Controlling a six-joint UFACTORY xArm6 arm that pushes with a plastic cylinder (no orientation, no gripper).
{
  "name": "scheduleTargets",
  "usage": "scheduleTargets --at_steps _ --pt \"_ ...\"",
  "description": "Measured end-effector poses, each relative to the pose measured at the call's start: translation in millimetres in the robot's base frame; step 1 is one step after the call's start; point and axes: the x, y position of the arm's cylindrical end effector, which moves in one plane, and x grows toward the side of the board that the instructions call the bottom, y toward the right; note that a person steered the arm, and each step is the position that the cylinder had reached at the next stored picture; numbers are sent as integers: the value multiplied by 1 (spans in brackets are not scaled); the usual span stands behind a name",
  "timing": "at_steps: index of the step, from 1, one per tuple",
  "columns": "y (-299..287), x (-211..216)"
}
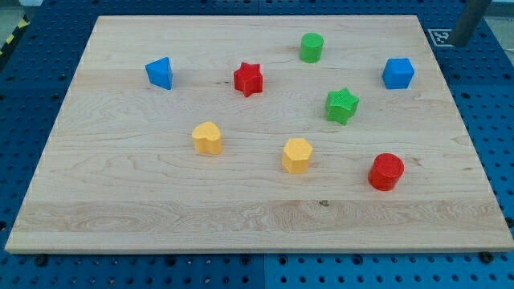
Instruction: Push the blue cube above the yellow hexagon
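The blue cube [398,73] sits near the board's right edge in the upper part of the view. The yellow hexagon [296,155] lies lower, near the middle, to the cube's lower left. A green star [342,105] lies between them. My rod enters at the view's top right corner, and my tip [458,42] is just off the board, up and to the right of the blue cube and well apart from it.
A second blue block [160,73], wedge-like, is at the upper left. A red star [248,79], a green cylinder [312,47], another yellow block [208,138] and a red cylinder [386,171] are spread over the wooden board [120,201].
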Motion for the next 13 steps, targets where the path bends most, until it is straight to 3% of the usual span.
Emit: scheduleTargets --at_steps 2,3,4,5,7,9,10,11,12,13 --pt "-5 0" --pt "-41 2" --pt "-52 53" --pt "-60 73" --pt "-159 69" --pt "-158 59" --pt "-165 82" --pt "-231 87" --pt "-300 119" --pt "-310 103"
